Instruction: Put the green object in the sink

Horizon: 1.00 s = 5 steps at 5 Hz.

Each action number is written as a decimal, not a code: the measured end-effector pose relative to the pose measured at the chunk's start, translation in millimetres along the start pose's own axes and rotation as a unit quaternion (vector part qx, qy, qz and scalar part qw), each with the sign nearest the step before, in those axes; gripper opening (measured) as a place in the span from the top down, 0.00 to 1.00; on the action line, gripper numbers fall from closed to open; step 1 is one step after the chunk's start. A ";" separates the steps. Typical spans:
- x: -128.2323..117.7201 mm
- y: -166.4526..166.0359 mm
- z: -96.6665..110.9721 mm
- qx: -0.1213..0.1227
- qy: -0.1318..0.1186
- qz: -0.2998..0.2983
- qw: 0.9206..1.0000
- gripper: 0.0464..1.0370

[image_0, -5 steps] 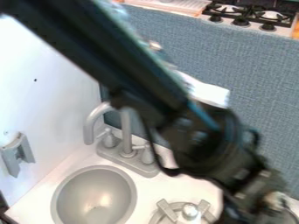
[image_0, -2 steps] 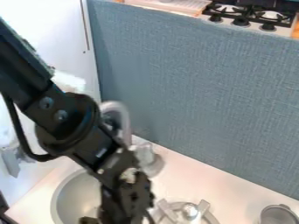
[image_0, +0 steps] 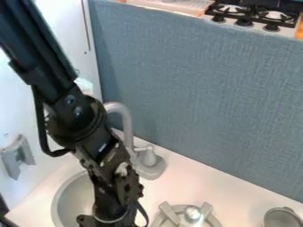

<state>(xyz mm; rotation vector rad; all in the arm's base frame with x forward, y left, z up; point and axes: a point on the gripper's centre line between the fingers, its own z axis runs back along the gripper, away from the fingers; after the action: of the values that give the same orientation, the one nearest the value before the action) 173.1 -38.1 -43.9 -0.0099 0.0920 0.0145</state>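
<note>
CLAW: lower view edge, over the sink's camera-right side; state and any held item: cannot tell | SINK: nearest; bowl extends camera-left from the claw; round, no evident long axis | BURNER: camera-right of claw, on table | FAUCET: behind claw | CUP: far camera-right

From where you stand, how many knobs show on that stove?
3: left knob, middle knob and right knob, along the front of the stove. Others may be hidden.
</note>
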 end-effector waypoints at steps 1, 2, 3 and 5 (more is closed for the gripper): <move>13.5 4.3 -10.4 -0.007 0.009 0.003 1.000 0.95; 29.4 10.3 -17.6 -0.010 0.016 -0.005 1.000 0.95; 44.9 15.2 -22.2 -0.010 0.015 -0.002 1.000 0.95; 56.8 17.1 -25.7 -0.015 0.020 0.004 1.000 0.71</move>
<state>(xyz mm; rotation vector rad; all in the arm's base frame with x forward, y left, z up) 227.0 -20.5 -74.9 -0.0390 0.1328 0.0227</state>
